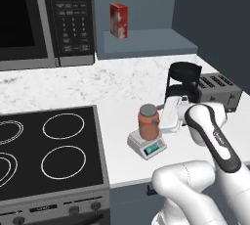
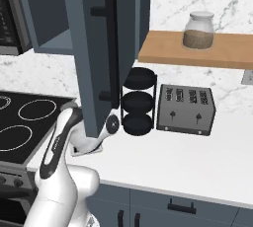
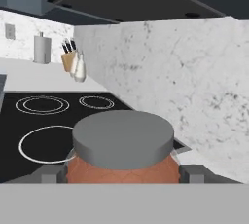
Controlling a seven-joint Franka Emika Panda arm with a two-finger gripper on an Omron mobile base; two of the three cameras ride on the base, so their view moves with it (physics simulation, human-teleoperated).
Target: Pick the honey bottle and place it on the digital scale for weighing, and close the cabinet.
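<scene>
The cabinet (image 2: pixel 99 48) door stands open over the counter (image 1: pixel 117 92). The scale (image 1: pixel 147 144) sits near the stove (image 1: pixel 49 150), the honey bottle (image 1: pixel 148 121) upright on it. The gripper (image 1: pixel 158 119) straddles the bottle, jaws closed, still clamping it.

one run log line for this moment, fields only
honey bottle: standing on digital scale | gripper: closed, fingers holding bottle | cabinet: door open | next: likely release, retreat, close door
</scene>
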